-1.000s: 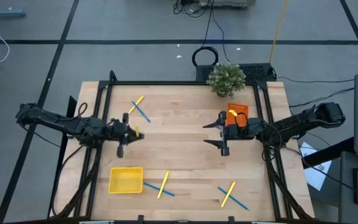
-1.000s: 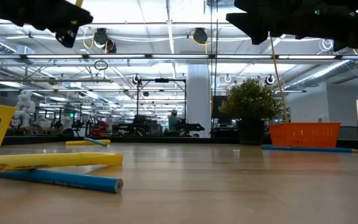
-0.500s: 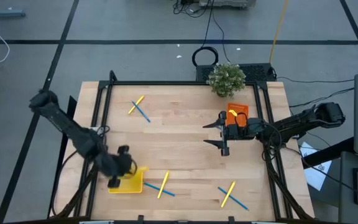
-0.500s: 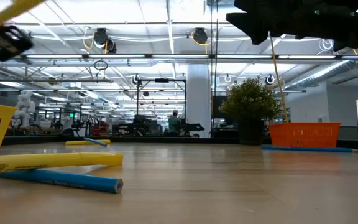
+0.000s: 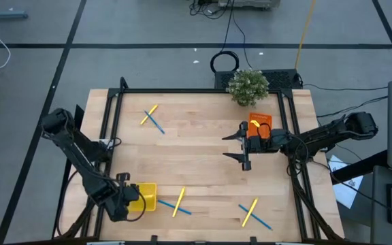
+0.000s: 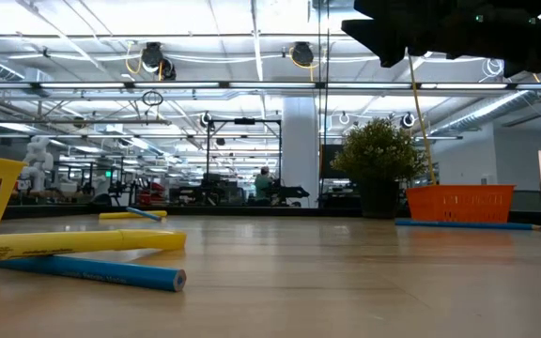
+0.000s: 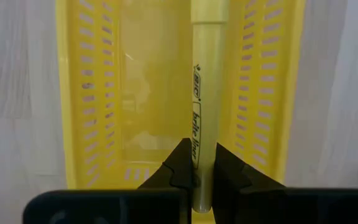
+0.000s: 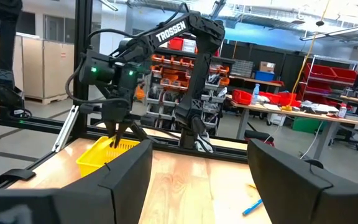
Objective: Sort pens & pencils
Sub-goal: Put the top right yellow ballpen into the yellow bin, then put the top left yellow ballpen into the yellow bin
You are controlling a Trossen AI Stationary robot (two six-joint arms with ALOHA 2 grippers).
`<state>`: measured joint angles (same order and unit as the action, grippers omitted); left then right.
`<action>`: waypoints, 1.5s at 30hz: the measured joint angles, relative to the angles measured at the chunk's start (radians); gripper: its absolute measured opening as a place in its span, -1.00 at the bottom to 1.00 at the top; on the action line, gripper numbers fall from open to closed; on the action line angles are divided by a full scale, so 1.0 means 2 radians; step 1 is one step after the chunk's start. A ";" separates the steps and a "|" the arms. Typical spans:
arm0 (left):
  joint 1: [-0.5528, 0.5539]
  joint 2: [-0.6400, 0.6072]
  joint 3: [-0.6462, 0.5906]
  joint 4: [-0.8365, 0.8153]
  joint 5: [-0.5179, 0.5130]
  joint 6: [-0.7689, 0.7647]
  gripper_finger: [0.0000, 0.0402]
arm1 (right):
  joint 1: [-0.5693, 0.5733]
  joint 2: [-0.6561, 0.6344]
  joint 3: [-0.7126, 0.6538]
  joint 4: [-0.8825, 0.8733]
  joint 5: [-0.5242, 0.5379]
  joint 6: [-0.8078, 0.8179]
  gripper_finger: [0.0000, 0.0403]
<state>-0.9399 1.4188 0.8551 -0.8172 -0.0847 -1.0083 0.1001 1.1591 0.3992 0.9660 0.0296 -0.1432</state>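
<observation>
My left gripper (image 5: 129, 199) hangs over the yellow tray (image 5: 143, 195) at the table's near left, pointing down, shut on a yellow pen (image 7: 202, 87). In the left wrist view the pen runs along the inside of the yellow tray (image 7: 86, 99). My right gripper (image 5: 241, 145) waits open in the air beside the orange tray (image 5: 260, 126) at the far right, holding nothing. Crossed yellow and blue pens lie on the table at the far left (image 5: 152, 117), the near middle (image 5: 176, 203) and the near right (image 5: 252, 212). My left gripper pinches the yellow pen's barrel (image 7: 198, 149) between its two fingers (image 7: 178, 167), close to one end. The fingers come from above, pointing down. The rest of the pen reaches out lengthwise over the tray. Whether it touches the tray's floor I cannot tell.
A potted plant (image 5: 248, 86) stands at the far edge beside the orange tray, which holds something yellow. A blue pen (image 6: 463, 223) lies in front of the orange tray (image 6: 458, 200). Bare wood lies in the table's middle.
My left gripper has swung from the table's left middle toward the near edge and down to the yellow tray. It has tipped from near level to pointing down, staying shut on the yellow pen. The right arm has kept still.
</observation>
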 joint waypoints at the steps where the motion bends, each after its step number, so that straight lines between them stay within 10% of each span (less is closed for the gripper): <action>1: 0.000 0.001 0.000 0.000 0.001 0.000 -0.87 | 0.000 0.000 0.000 0.000 0.000 0.000 0.25; 26: 0.040 -0.017 0.000 0.000 0.039 0.000 -0.38 | 0.000 0.000 0.000 -0.004 0.000 0.011 0.25; 40: 0.203 -0.166 0.000 0.057 -0.230 0.366 -0.37 | 0.000 0.000 0.000 -0.004 0.000 0.011 0.25; 45: 0.277 -0.203 -0.022 0.205 -0.208 0.516 -0.37 | 0.000 0.000 0.000 -0.012 0.000 0.013 0.25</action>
<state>-0.3868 1.0126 0.8111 -0.4074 -0.5000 0.0228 0.0999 1.1591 0.3992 0.9423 0.0294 -0.1177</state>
